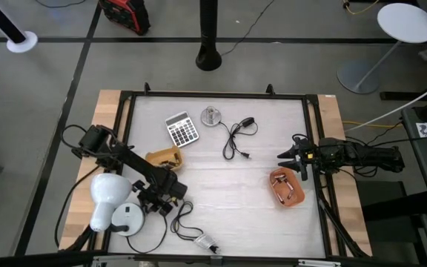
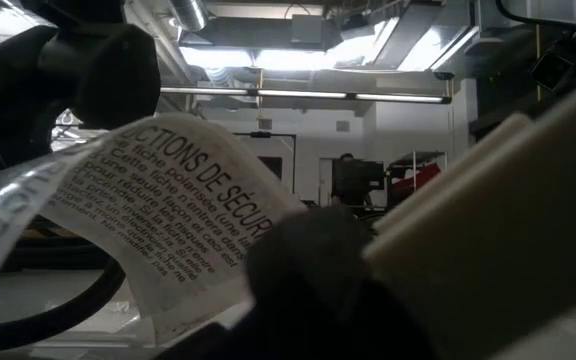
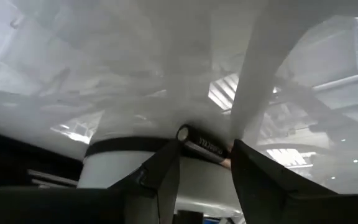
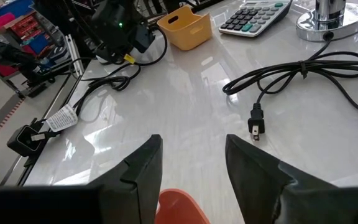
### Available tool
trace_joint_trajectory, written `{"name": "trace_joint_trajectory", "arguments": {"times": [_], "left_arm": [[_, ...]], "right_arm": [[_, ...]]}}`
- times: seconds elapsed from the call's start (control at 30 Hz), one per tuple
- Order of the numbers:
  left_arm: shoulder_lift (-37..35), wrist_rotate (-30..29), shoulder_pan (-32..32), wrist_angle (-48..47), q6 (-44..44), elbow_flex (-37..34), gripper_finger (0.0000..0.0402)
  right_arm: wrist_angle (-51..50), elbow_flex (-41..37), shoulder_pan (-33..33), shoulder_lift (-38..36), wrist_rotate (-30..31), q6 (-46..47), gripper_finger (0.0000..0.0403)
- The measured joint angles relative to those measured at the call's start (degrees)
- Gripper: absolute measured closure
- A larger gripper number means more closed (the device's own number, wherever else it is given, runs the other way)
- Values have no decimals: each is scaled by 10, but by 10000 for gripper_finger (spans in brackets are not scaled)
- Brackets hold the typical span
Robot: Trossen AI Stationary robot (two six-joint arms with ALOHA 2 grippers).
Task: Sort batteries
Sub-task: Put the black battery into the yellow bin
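Both arms low, pincers facing inward.
Left pincer angled down, fingers part open around a battery; right pincer level, fingers spread, holding nothing.

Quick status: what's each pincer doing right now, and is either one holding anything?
Left pincer: part open around a battery, not holding it yet, low at the table's front-left.
Right pincer: open, holding nothing, above the orange tray at the table's right side.
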Motion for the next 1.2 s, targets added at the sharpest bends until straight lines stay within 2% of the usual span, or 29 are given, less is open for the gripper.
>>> {"name": "trace_joint_trajectory", "arguments": {"times": [0.3, 0.7, 1.2], "left_arm": [[-2, 9, 1, 43, -23, -18, 278], [-2, 5, 1, 56, -27, -17, 389], [-2, -11, 18, 73, 25, 15, 387]], "right_arm": [[0, 0, 0, 0, 0, 0, 233], [0, 0, 0, 0, 0, 0, 233], [0, 0, 0, 0, 0, 0, 233]]}}
